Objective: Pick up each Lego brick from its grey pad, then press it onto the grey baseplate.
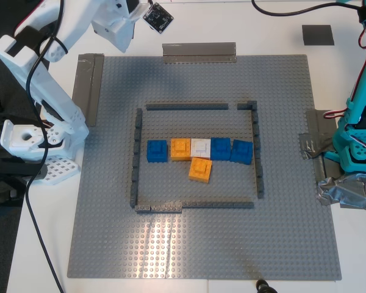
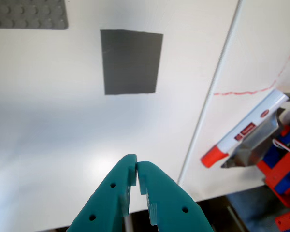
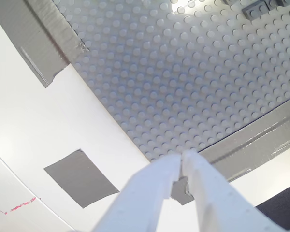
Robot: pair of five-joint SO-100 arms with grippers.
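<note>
Looking across the exterior view, the grey baseplate point(image 1: 110, 244) carries a frame of thin dark bricks point(image 1: 136, 159), and every loose brick lies inside it. A row runs blue brick point(image 1: 157, 151), orange brick point(image 1: 180, 148), white brick point(image 1: 200, 147), then two more blue ones. A second orange brick point(image 1: 200, 169) sits just beside the row, turned askew. The white arm point(image 1: 49, 91) stands at this view's left and the teal arm point(image 1: 357, 140) at its right, both well apart from the bricks. One grey pad point(image 1: 318, 35) lies bare on the table point(image 1: 24, 256) near the teal arm.

Along the first wrist view, my first hand point(image 2: 137, 166) shows teal jaws pressed together with nothing between them. That bare pad lies ahead of its fingertips on the white table, and a corner of the baseplate shows farther on.

Along the second wrist view, my second hand point(image 3: 181, 159) has its white jaws narrowed to a sliver, also holding nothing. The other grey pad point(image 3: 81, 178) lies bare just off to one side of the fingertips, and the baseplate's studs spread out ahead.

With both pads bare and the bricks on the plate, the picking looks finished. I judge that the askew orange brick may not be seated. If so, the next move calls for a hand to reach into the frame, square the brick to the studs and press straight down.
</note>
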